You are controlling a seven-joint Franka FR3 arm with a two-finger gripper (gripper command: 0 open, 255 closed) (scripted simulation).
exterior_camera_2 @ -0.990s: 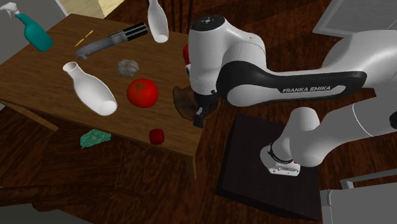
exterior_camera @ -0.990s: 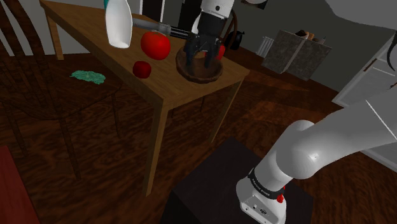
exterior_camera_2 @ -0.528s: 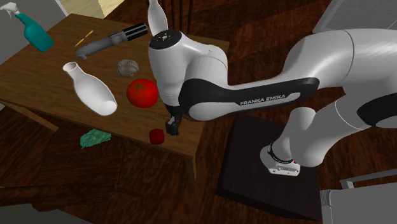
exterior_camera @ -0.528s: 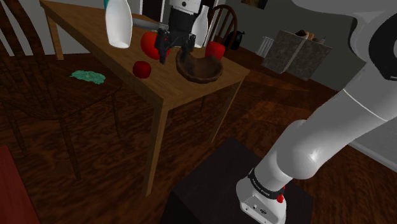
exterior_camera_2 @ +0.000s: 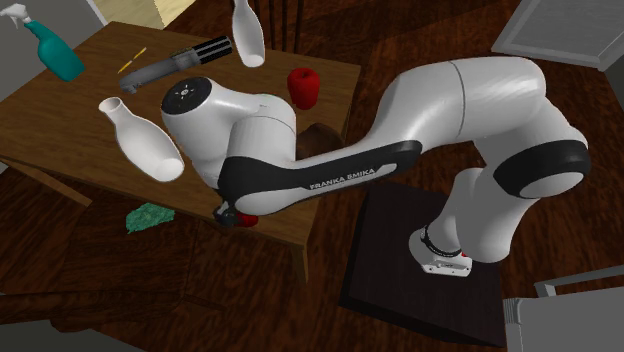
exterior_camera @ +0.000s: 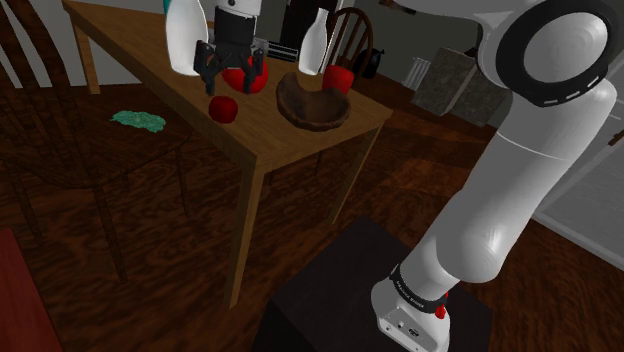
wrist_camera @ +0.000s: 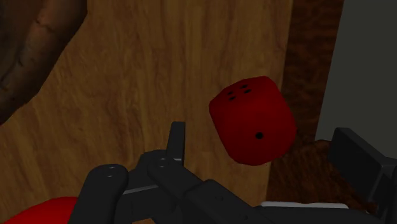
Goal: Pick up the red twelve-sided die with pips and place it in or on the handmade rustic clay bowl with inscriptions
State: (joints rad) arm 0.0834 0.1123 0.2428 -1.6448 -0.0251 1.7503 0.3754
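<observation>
Red die point(wrist_camera: 253, 119) sits untouched near the edge of the wooden table point(exterior_camera: 140, 45), and I've swung the gripper point(exterior_camera: 229, 82) from over the brown bowl point(exterior_camera: 313, 100) to above it, fingers spread for the descent.

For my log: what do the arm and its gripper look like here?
The arm has glossy white rounded links with dark joint bands; one dark band carries dark FRANKA EMIKA lettering on a pale panel. A small red spot sits near its foot. The gripper is all black, with two blocky fingers.
</observation>
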